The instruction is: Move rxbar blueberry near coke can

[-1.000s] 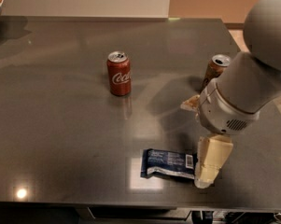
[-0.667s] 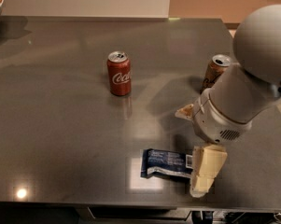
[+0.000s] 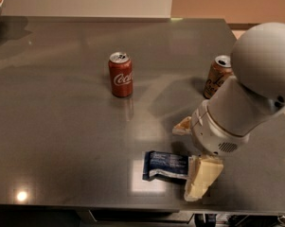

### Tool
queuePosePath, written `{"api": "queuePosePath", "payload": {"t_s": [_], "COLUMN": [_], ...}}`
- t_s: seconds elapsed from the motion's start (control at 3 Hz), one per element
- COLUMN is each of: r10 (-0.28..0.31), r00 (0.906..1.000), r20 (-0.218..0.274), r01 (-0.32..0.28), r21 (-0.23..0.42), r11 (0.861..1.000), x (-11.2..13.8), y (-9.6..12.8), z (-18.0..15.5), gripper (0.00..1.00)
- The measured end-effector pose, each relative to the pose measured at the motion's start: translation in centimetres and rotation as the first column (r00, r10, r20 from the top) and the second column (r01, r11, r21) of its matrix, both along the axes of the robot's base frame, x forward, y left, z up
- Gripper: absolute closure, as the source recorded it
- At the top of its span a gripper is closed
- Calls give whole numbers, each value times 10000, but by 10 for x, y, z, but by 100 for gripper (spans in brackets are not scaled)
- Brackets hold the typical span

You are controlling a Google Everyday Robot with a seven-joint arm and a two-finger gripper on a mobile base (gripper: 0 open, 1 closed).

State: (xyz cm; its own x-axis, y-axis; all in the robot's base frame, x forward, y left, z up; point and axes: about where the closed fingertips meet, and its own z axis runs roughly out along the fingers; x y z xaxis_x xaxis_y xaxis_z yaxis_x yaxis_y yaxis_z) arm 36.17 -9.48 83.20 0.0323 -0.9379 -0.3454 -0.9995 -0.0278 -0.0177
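Near front edge of table (image 3: 61,141), pincer (image 3: 191,152) spread wide, lower finger (image 3: 202,176) touching rxbar blueberry (image 3: 165,165)

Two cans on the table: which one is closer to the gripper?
The tan-brown can at the right, partly behind the arm. The gripper sits over the right end of the rxbar blueberry; the red coke can stands farther left.
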Motion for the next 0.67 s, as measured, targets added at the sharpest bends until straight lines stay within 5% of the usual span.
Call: {"api": "queuePosePath", "payload": {"t_s": [0.67], "r10": [171], "r00": [9999], "r20": [-29], "r01": [-171], "r21": [-8], "r11": [9999], "x": [-4], "y": [3], "z": [-6], "gripper": [63]}}
